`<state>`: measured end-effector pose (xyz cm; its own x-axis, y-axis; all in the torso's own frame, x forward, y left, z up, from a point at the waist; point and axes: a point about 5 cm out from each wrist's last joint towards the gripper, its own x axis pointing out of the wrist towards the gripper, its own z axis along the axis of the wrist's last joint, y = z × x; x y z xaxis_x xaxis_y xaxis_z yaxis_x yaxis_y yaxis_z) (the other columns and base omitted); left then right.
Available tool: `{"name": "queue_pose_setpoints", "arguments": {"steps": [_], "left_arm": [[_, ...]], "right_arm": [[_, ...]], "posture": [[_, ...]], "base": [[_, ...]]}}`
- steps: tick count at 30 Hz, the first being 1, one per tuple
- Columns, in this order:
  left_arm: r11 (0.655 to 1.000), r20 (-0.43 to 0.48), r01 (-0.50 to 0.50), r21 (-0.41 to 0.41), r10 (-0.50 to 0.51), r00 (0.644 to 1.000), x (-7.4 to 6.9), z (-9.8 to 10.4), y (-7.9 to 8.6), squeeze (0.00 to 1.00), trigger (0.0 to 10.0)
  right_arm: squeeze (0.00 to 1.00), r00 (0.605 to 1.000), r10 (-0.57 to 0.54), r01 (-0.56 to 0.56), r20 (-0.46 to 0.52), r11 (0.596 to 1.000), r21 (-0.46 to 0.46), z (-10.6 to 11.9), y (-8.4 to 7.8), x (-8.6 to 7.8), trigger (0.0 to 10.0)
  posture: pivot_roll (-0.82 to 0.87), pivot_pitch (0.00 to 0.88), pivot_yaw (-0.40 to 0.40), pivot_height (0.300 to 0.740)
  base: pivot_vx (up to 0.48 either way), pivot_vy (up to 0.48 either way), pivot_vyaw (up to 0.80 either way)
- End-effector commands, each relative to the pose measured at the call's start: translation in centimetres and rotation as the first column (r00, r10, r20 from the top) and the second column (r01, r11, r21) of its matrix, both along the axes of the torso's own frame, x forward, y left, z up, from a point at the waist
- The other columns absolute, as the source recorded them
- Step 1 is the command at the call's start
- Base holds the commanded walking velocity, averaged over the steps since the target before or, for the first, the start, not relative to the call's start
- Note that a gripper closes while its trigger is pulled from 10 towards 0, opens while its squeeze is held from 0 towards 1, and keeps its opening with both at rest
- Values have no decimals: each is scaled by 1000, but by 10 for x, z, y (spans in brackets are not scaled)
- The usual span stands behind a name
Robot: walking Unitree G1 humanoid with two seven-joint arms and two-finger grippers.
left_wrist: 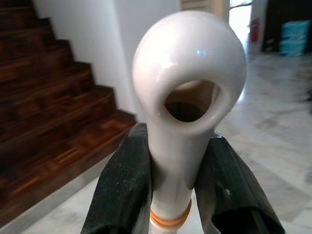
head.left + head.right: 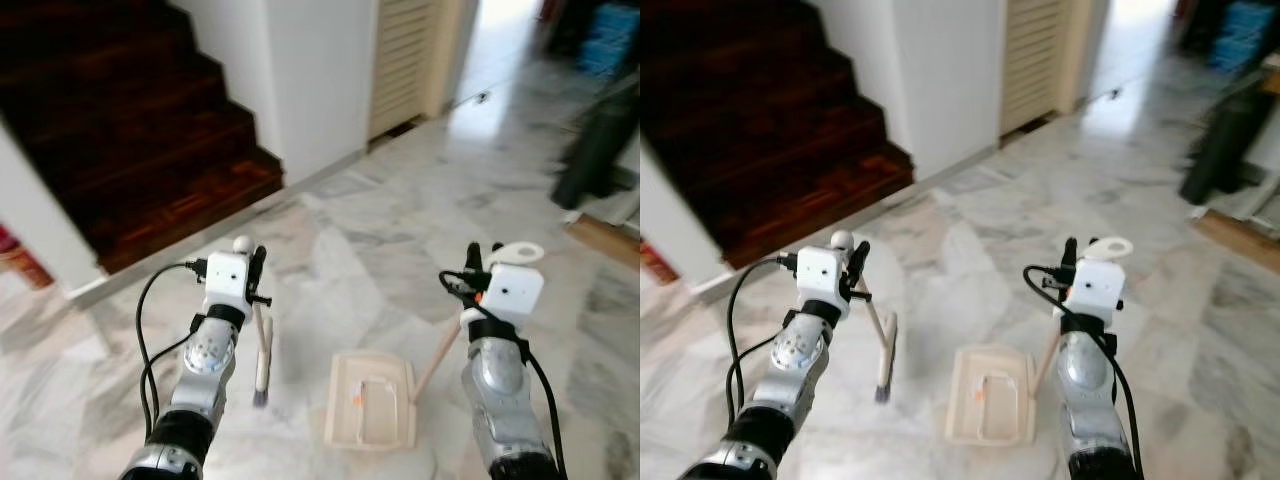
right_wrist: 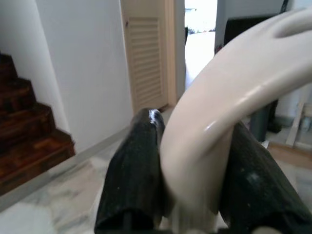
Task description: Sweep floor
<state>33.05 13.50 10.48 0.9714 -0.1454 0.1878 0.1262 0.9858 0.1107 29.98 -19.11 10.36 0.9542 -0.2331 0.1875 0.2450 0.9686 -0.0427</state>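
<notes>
Marble floor (image 2: 400, 230): left claw (image 1: 178, 170) grips broom (image 2: 262, 365), right claw (image 3: 192, 180) dustpan (image 2: 372, 402).

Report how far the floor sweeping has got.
Done: both tools are picked up. The left gripper is shut on the cream long-handled broom, its bristles at the grey-veined white marble floor. The right gripper is shut on the handle of the cream plastic dustpan, which sits on the floor beside the broom. Left: no dirt is discernible in the pan, so sweeping seems barely begun.
</notes>
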Motion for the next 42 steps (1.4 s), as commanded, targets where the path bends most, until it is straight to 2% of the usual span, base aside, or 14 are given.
{"name": "queue_pose_setpoints", "arguments": {"steps": [1, 11, 42], "left_arm": [[1000, 57, 2, -2, -2, 998, 1, 11, -2, 0, 10000], [1000, 53, -11, 7, 10, 999, -3, 7, -2, 0, 10000], [998, 61, -67, -4, 67, 996, -3, 10, 4, 0, 10000]], "right_arm": [[0, 998, -5, 5, 59, 1000, -2, 12, -1, 3, 10000], [0, 998, 6, -6, 66, 1000, -3, 14, 1, 3, 10000], [0, 999, -3, 3, 54, 1000, 5, 13, 0, 2, 10000]], "posture": [[-46, 0, 1, 740], [-53, 0, 2, 740], [-21, 0, -13, 740]], "base": [[0, 0, 800], [0, 0, 800], [0, 0, 800]]}}
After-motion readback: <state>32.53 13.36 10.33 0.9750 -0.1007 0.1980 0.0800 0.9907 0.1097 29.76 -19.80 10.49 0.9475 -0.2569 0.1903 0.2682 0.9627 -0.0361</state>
